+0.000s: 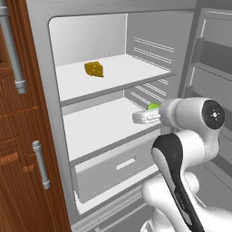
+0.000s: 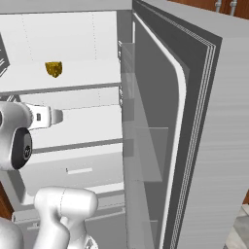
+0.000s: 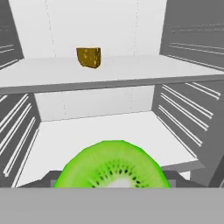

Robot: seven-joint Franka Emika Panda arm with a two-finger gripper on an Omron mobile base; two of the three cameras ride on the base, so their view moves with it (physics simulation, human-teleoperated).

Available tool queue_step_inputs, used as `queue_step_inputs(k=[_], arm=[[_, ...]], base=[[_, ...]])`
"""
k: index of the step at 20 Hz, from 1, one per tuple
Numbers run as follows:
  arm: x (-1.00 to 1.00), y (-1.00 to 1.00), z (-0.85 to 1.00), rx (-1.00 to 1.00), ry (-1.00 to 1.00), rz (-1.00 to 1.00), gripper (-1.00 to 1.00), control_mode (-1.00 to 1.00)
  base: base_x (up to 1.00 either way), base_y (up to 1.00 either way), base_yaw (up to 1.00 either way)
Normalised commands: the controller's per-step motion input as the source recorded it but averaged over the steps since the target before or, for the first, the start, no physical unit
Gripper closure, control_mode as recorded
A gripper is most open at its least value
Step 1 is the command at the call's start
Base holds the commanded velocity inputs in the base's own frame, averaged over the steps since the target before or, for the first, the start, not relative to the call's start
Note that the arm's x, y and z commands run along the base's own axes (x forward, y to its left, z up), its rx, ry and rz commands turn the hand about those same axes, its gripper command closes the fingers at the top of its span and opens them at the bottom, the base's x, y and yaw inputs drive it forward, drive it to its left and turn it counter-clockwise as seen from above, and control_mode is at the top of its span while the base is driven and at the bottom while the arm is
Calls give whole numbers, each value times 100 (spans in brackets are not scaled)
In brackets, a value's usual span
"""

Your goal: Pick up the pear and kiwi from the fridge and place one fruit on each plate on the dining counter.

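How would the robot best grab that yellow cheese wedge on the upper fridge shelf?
Probably across the cheese wedge by its flat side faces, coming in level through the open front of the fridge, since its walls and back close off the other sides. The end effector looks occupied by the kiwi right now.

Brown wooden cabinet (image 1: 18, 136) at left with two grey bar handles (image 1: 41, 164), flat even light, a sliver of pale speckled floor (image 2: 238, 234) at lower right in the right base view
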Motion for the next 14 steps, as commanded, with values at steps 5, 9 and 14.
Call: queue_step_inputs(k=[5, 9, 14], arm=[[-62, -25, 31, 0, 17, -11, 100, -100], [-44, -20, 34, 0, 30, -14, 100, -100], [-21, -20, -13, -1, 22, -11, 100, -100]], base=[[0, 0, 0], [0, 0, 0], [0, 0, 0]])
